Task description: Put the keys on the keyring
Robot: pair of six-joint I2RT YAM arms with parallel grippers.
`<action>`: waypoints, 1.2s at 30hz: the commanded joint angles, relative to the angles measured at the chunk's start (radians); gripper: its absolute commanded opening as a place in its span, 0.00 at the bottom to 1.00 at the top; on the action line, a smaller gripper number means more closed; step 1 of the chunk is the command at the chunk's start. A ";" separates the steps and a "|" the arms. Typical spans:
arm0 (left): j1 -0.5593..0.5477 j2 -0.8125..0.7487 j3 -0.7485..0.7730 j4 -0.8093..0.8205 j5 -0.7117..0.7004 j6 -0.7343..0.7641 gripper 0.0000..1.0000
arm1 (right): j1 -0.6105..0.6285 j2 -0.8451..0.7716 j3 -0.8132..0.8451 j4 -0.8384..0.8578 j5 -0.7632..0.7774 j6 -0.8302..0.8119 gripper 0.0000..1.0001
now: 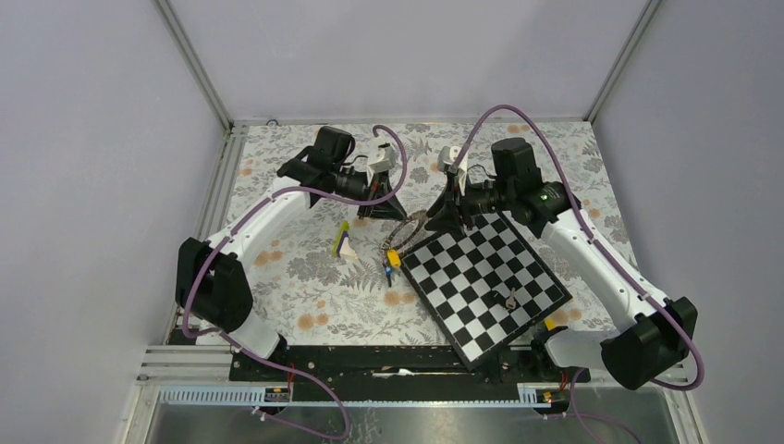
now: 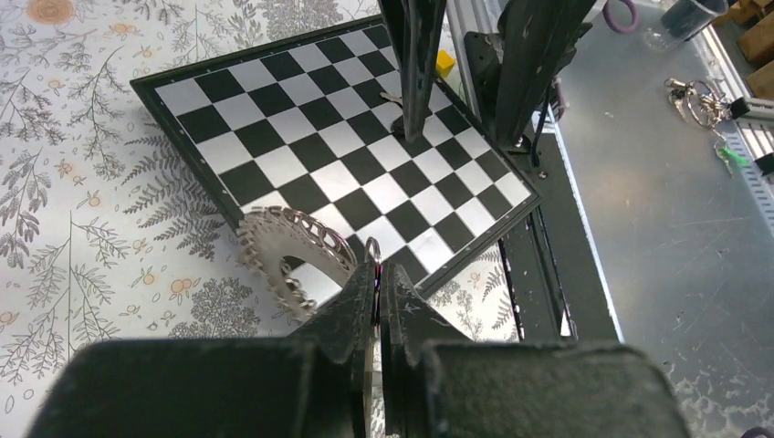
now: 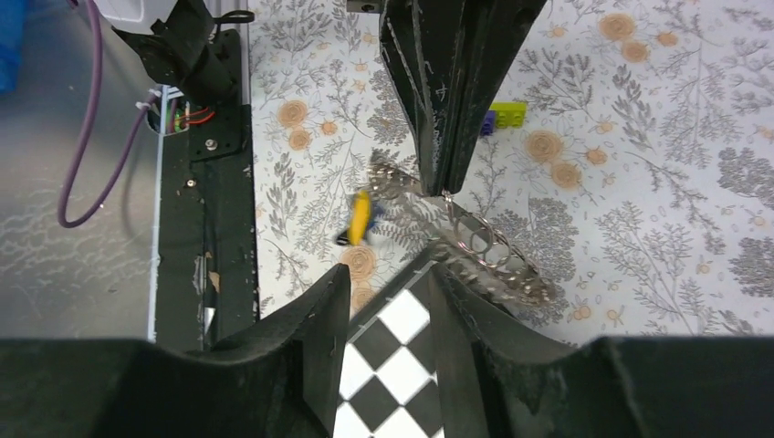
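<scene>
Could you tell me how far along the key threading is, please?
Yellow and blue keys sit by the keyring, possibly threaded. The left end effector pinches the keyring; the right end effector is open beside it. One key lies on the chessboard, unthreaded.

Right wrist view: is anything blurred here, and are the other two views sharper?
Right wrist view: the yellow key and the keyring look smeared and soft-edged; the right gripper in front is dark and unfocused. Left wrist view: the keyring's ridged rim is crisp, the chessboard sharp too. Top view: even light, faint shadows, keys too small to read.
</scene>
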 commanded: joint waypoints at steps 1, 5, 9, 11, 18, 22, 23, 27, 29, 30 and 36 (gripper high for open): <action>0.000 -0.068 0.080 0.127 0.065 -0.079 0.00 | -0.004 0.019 0.010 0.058 -0.048 0.056 0.43; 0.000 -0.064 0.073 0.131 0.004 -0.055 0.00 | -0.004 0.025 -0.026 0.090 -0.010 0.064 0.42; 0.001 -0.061 0.074 0.131 -0.038 -0.029 0.00 | -0.004 0.030 -0.038 0.104 0.009 0.065 0.41; 0.002 -0.060 0.080 0.131 -0.063 -0.017 0.00 | -0.003 0.034 -0.036 0.109 0.014 0.068 0.40; 0.002 -0.058 0.098 0.148 -0.322 0.040 0.00 | -0.002 0.056 -0.034 0.120 0.090 0.058 0.39; 0.002 -0.047 0.085 0.156 -0.459 0.103 0.00 | -0.002 0.057 -0.037 0.124 0.107 0.057 0.39; 0.002 -0.046 0.079 0.163 -0.491 0.116 0.00 | -0.003 0.057 -0.041 0.123 0.111 0.055 0.39; 0.002 -0.045 0.058 0.191 -0.597 0.161 0.00 | -0.002 0.045 -0.057 0.121 0.136 0.042 0.39; 0.006 -0.042 0.062 0.188 -0.598 0.172 0.00 | -0.004 0.040 -0.063 0.119 0.145 0.040 0.39; 0.010 -0.043 0.071 0.181 -0.575 0.170 0.00 | -0.004 0.037 -0.065 0.119 0.147 0.041 0.39; 0.024 -0.044 0.127 0.092 -0.293 0.114 0.00 | -0.006 0.016 -0.055 0.123 0.132 0.061 0.40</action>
